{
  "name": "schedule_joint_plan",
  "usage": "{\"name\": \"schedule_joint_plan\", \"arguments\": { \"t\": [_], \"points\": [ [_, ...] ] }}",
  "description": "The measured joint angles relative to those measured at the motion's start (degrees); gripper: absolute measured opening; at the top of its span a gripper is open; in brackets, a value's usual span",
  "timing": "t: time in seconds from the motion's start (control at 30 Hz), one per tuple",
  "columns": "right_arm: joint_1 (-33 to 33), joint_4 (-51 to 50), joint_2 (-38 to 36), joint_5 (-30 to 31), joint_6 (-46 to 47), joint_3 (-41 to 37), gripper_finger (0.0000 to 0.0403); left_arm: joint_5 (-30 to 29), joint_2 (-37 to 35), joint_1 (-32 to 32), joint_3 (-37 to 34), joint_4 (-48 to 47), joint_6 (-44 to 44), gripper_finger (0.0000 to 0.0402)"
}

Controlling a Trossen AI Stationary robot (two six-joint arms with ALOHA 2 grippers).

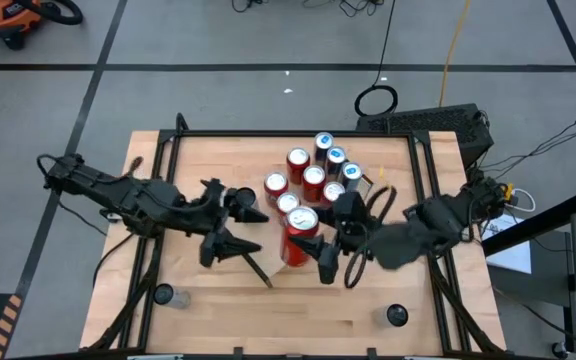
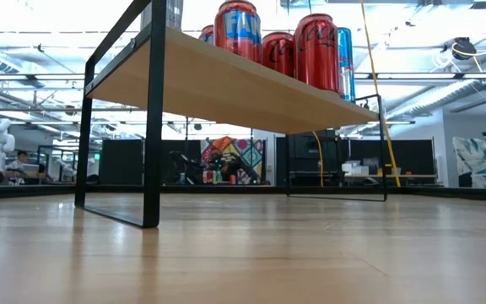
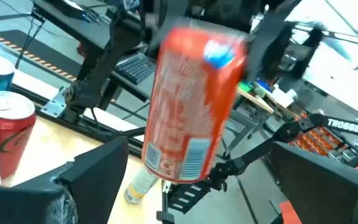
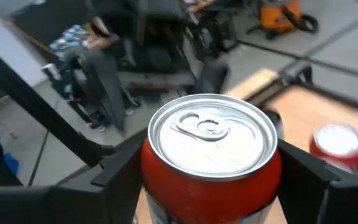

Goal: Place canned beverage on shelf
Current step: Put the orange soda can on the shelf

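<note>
While the shelf (image 1: 388,290) already carries a cluster of cans (image 1: 313,175), a red can (image 1: 299,238) hangs at its front edge, risking a knock or a fall.
The right gripper (image 1: 336,262) clasps that can between its fingers; the left gripper (image 1: 236,245) stands spread wide just beside it, grasping nothing. Lowered askew or too near its neighbours, the can could topple them.
</note>
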Motion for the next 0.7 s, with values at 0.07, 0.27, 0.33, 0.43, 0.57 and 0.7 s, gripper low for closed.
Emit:
{"name": "schedule_joint_plan", "arguments": {
  "t": [0.07, 0.27, 0.33, 0.43, 0.57, 0.7],
  "points": [
    [1.6, -3.7, 0.1, 1.7, 4.7, 0.0, 0.0267, -1.0, -1.3, -0.7, 0.0, -0.5, 0.0, 0.0391],
    [6.2, -15.3, 2.2, 11.0, 15.1, 0.0, 0.027, -4.7, -4.5, -3.9, 0.0, -3.7, -0.1, 0.0391],
    [6.7, -17.9, 3.1, 13.4, 17.3, 0.0, 0.0269, -4.9, -5.2, -5.2, 0.0, -5.4, -0.9, 0.0391],
    [7.4, -21.7, 4.4, 15.2, 20.1, 0.0, 0.027, -4.9, -6.2, -7.1, 0.0, -7.9, -3.2, 0.0391],
    [7.4, -22.4, 5.5, 16.2, 21.9, -3.0, 0.027, -4.9, -7.0, -9.4, 0.0, -10.4, -5.7, 0.0391],
    [6.8, -19.5, 5.6, 16.2, 22.7, -8.0, 0.0269, -4.9, -7.2, -11.2, 0.0, -13.0, -7.5, 0.0391]
  ]
}}
